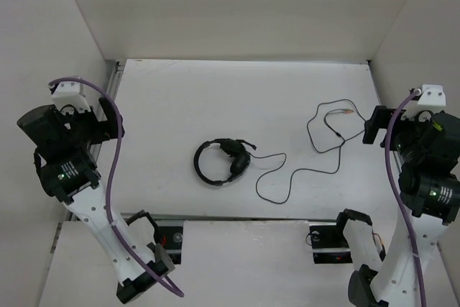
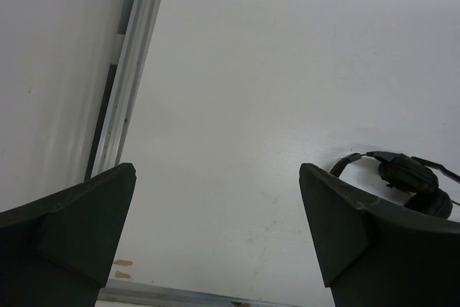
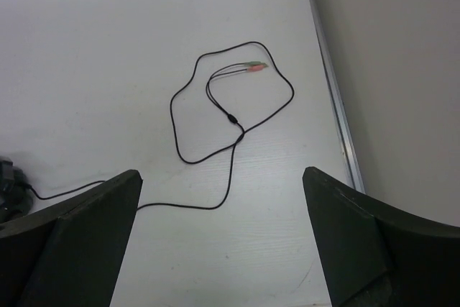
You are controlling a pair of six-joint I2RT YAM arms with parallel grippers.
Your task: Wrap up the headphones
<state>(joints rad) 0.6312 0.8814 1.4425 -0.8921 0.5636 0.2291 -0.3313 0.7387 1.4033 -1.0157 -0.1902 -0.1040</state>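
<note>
The black headphones lie flat in the middle of the white table, headband to the left and ear cups to the right. Their thin black cord snakes right in loose loops to the plugs. My left gripper hangs open and empty near the left wall, well left of the headset, which shows at the right edge of the left wrist view beside the open left gripper. My right gripper is open and empty, right of the cord loop. In the right wrist view the gripper sits above the cord and the plugs.
White walls close in the table on the left, back and right. A metal rail runs along the left edge and another along the right edge. The arm bases stand at the near edge.
</note>
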